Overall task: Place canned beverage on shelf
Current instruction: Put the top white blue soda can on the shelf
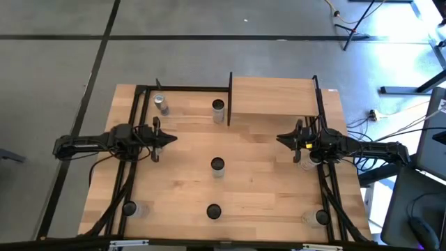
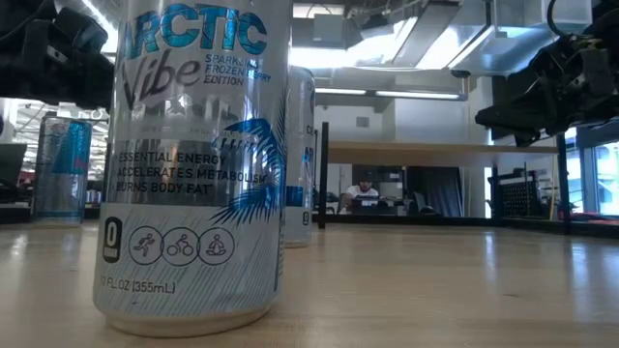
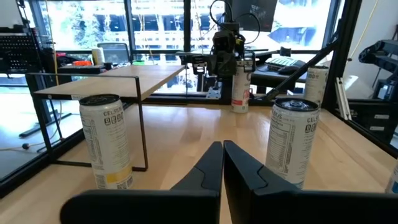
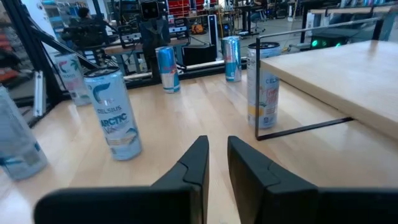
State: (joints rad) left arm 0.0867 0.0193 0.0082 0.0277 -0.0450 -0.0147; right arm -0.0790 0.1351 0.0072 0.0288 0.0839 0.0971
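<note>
Several cans stand upright on the tabletop. A white-and-blue can [image 1: 217, 166] stands at the table's middle and also shows in the right wrist view [image 4: 118, 115]. A Celsius can [image 1: 218, 108] stands by the shelf's left post. The shelf [image 1: 273, 95], a pale board on thin black posts, stands at the far right with nothing on its top [image 4: 336, 74]. My left gripper [image 1: 173, 138] hovers left of the middle, shut and empty [image 3: 222, 155]. My right gripper [image 1: 281, 138] hovers right of the middle, in front of the shelf. Its fingers are a narrow gap apart and empty [image 4: 216, 149].
A blue-and-silver can [image 1: 162, 104] stands at the far left. More cans stand near the front edge, at left [image 1: 129, 208], middle [image 1: 213, 211] and right [image 1: 320, 217]. One can [image 1: 304, 160] stands just under my right arm. A black frame [image 1: 181, 88] edges the table.
</note>
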